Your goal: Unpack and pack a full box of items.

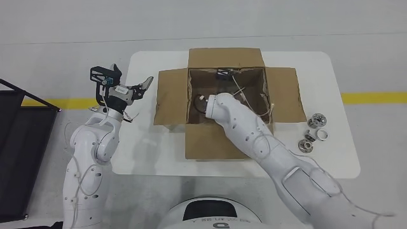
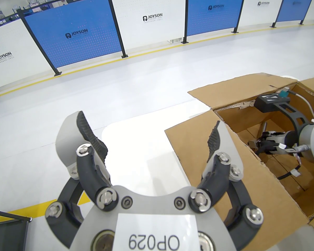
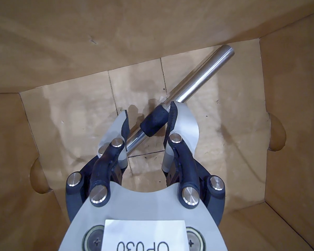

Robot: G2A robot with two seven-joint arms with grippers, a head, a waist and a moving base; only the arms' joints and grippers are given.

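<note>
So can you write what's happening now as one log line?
left gripper open beside brown cardboard box | right gripper inside box, closing on shiny metal rod with black band

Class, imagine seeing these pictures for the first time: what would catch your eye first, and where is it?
An open cardboard box sits on the table, the right end effector down inside it, closing on a metal rod. The left end effector hangs open and empty left of the box, and metal rings lie to its right.

Pale grey floor (image 1: 191,6), yellow line (image 1: 375,97) across. Blue-white panels (image 2: 73,32) on black posts (image 2: 115,22) beyond. Black rack (image 1: 16,146) beside counter (image 1: 337,159).
</note>
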